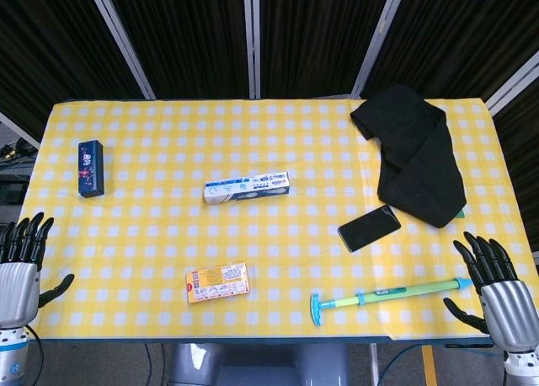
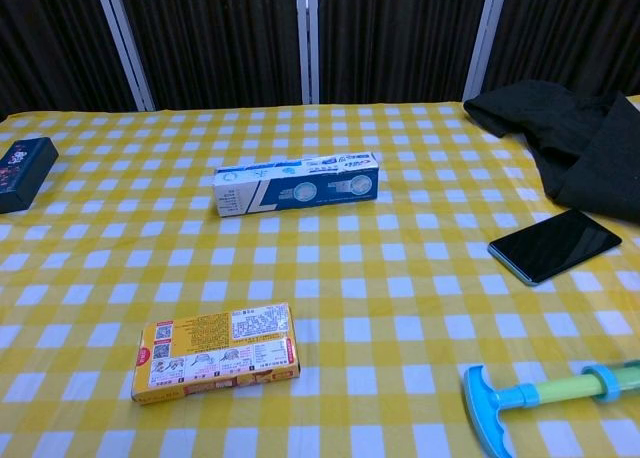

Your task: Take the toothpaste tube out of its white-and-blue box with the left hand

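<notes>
The white-and-blue toothpaste box point(image 1: 246, 187) lies closed on its side near the middle of the yellow checked table; the chest view shows the box point(image 2: 296, 183) lengthwise, with no tube visible. My left hand point(image 1: 21, 264) hovers at the table's near-left corner, fingers spread and holding nothing, far from the box. At the near-right corner my right hand point(image 1: 494, 285) is also spread and empty. Neither hand appears in the chest view.
A yellow-orange carton point(image 1: 217, 282) lies in front of the box. A dark blue case point(image 1: 90, 168) sits at far left. A black phone point(image 1: 369, 227), a black cloth point(image 1: 413, 152) and a green-blue pump tool point(image 1: 383, 296) occupy the right side.
</notes>
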### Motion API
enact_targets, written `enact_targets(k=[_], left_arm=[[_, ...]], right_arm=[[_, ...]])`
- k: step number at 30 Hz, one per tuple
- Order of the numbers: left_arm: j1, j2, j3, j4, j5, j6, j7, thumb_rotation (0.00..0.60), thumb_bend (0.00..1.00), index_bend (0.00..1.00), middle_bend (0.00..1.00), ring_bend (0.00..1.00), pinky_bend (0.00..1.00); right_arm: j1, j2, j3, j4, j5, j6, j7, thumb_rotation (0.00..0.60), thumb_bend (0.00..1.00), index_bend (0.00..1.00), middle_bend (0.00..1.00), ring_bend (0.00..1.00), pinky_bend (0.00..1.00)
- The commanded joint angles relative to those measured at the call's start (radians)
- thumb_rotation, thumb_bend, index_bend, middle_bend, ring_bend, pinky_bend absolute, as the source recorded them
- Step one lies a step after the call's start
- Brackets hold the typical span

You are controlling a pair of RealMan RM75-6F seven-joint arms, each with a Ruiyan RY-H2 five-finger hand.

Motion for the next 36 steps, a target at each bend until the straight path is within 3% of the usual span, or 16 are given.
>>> enact_targets(k=[1,26,31,36], left_arm=[[0.0,0.001,-0.002,0.001,-0.004,-0.001,-0.002,0.6,0.09,0.0,0.0,0.0,0.0],[-0.016,-0.005,-0.002,-0.002,-0.018,-0.034,0.014,0.6,0.09,0.0,0.0,0.0,0.0],[-0.054,0.0,-0.022,-0.036,-0.04,-0.09,0.034,0.6,0.09,0.0,0.0,0.0,0.0],[-0.133,0.022,-0.078,-0.125,-0.081,-0.186,0.105,0.6,0.09,0.0,0.0,0.0,0.0]], right_arm=[[0.001,-0.001,-0.001,0.001,0.0,-0.003,-0.002,0.6,0.07,0.06,0.0,0.0,0.0],[0.0,0.004,0.004,0.002,0.012,-0.002,0.011,0.6,0.07,0.06,0.0,0.0,0.0],[0.004,0.005,0.004,0.004,0.02,-0.014,0.022,0.6,0.07,0.06,0.0,0.0,0.0],[0.006,0.01,0.006,0.003,0.026,-0.016,0.039,0.6,0.07,0.06,0.0,0.0,0.0]])
